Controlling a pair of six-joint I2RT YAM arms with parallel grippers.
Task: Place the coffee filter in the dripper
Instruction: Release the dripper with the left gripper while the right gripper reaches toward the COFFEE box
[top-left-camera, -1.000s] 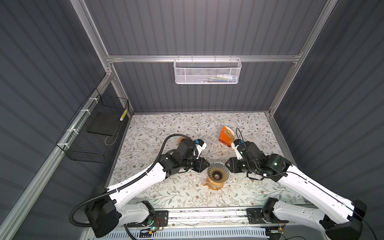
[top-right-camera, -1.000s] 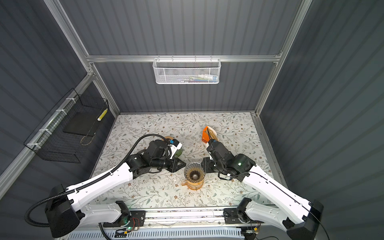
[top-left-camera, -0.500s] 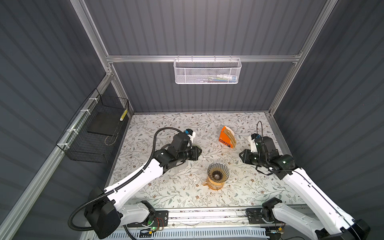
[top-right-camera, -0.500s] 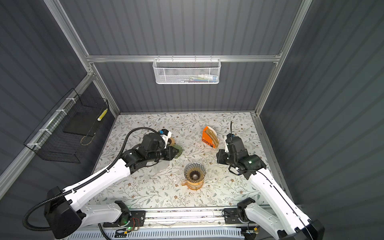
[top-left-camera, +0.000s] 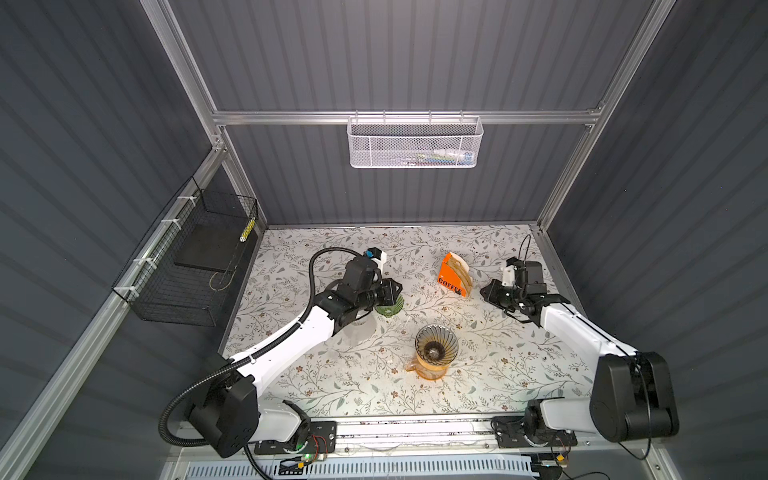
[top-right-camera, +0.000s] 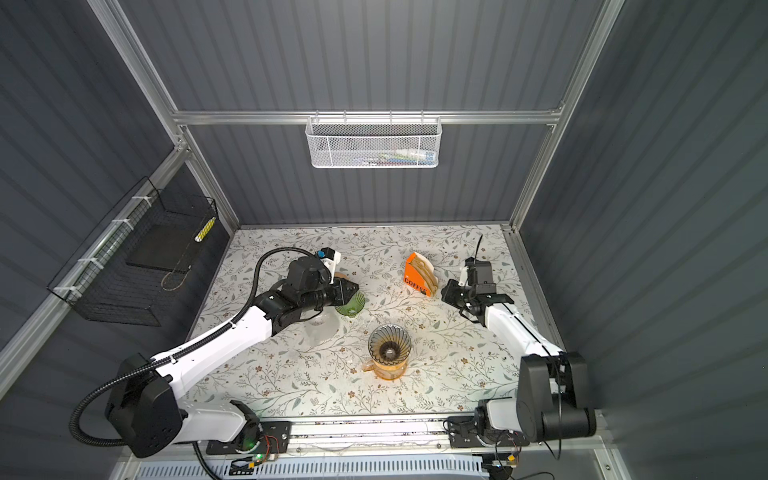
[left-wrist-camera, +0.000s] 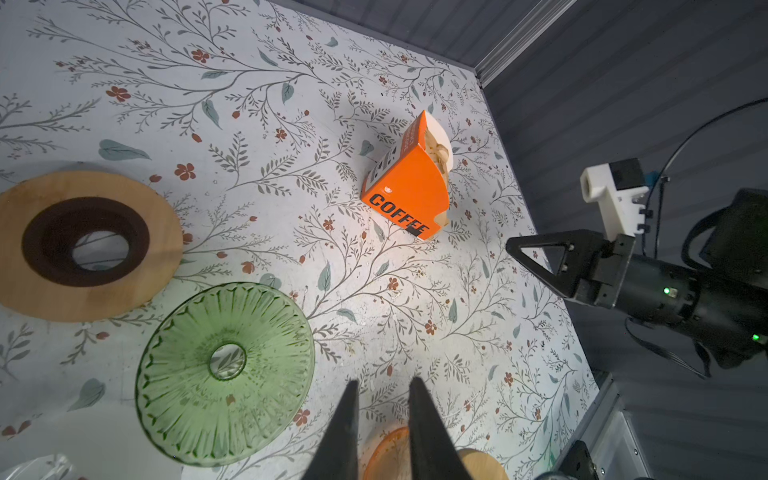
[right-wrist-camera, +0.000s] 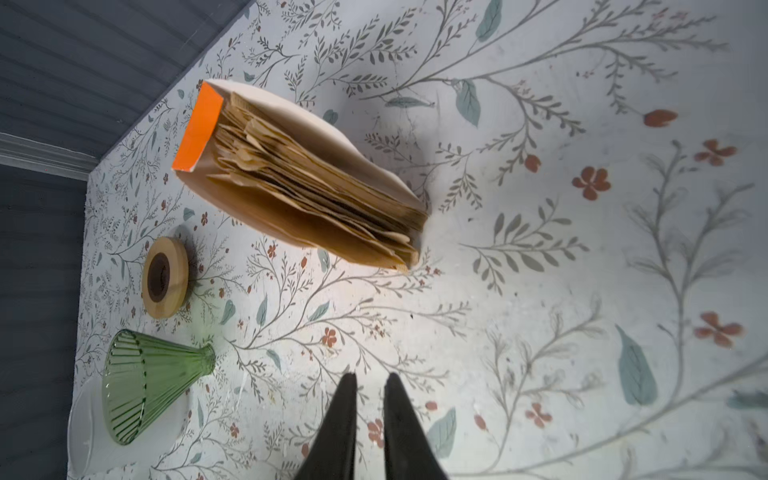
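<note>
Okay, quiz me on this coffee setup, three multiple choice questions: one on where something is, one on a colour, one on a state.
1. The filter box stands:
A) beside the left gripper
B) near the right gripper
C) at the table's front edge

2. The glass dripper nearest the left gripper is:
A) blue
B) green
C) red

3. The right gripper holds:
A) a filter
B) the box
C) nothing

Answers:
1 B: the box stands just off that gripper's tips, not touching.
2 B: its ribbed glass is green.
3 C: in the right wrist view its jaws stand slightly apart with nothing between them.
</note>
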